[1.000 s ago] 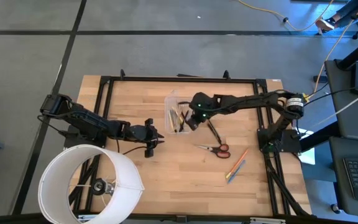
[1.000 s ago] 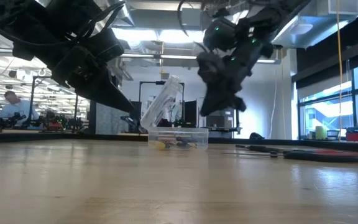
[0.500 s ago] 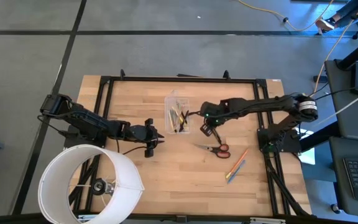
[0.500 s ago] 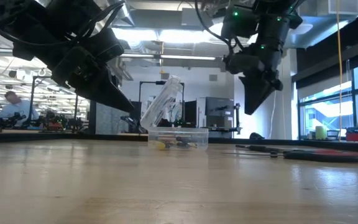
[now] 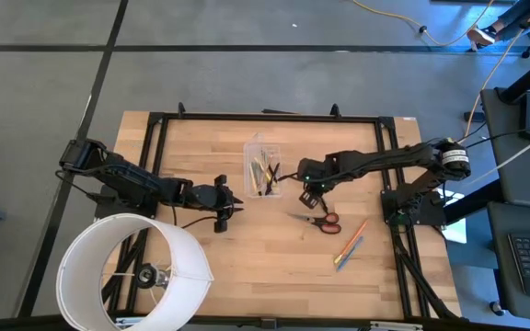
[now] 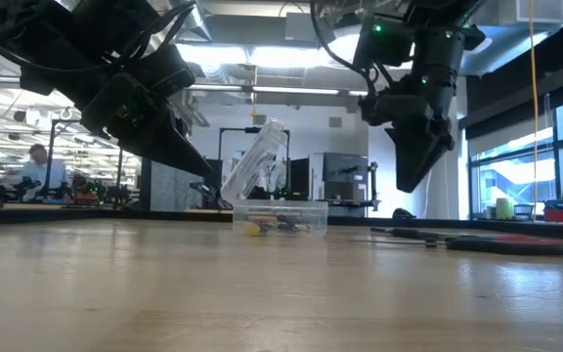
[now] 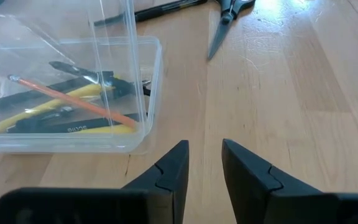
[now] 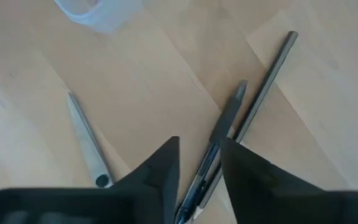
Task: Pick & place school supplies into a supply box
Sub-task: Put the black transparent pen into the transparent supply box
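The clear supply box [image 5: 265, 171] stands mid-table with its lid up and holds several black, yellow and orange pens [image 7: 67, 109]. My right gripper [image 5: 311, 191] hovers just right of the box, open by a narrow gap and empty, over two black pens [image 8: 244, 106] lying flat on the wood. The red-handled scissors [image 5: 318, 219] lie flat just nearer the table's front edge. An orange and a blue pencil [image 5: 350, 243] lie farther toward the near right. My left gripper [image 5: 228, 199] waits left of the box, open by a narrow gap and empty.
A large white round cylinder [image 5: 132, 271] stands at the table's near left corner. The box lid [image 6: 260, 161] stands tilted above the box. Bare wood lies along the near edge between the cylinder and the pencils. A person [image 6: 35, 161] sits in the room beyond the table.
My right gripper has gone from above the supply box toward the table's right and a little toward its near edge, turning as it went. It now hangs over the two black pens. The left arm has kept still.
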`<move>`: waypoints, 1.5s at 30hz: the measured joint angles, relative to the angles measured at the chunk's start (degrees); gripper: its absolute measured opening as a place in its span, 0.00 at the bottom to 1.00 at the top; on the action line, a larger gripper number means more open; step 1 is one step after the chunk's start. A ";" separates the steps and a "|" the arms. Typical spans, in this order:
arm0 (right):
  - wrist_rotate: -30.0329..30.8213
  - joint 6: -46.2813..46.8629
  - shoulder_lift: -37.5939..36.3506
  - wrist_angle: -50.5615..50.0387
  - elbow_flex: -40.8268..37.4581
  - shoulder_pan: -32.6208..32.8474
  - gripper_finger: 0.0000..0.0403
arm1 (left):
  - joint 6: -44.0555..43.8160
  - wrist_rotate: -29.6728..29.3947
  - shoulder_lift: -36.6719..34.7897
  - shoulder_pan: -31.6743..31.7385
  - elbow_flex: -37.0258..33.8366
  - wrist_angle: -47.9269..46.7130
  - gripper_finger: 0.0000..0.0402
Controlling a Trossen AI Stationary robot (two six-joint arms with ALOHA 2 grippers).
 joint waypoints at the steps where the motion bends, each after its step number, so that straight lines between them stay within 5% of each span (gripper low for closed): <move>1: 0.02 0.06 0.02 0.57 -0.42 0.02 0.32 | 0.00 -0.01 0.00 0.01 0.00 0.00 0.22; 45: 2.10 2.77 0.07 15.92 -13.28 0.55 0.37 | 0.00 -0.01 0.00 -0.02 0.02 -0.07 0.22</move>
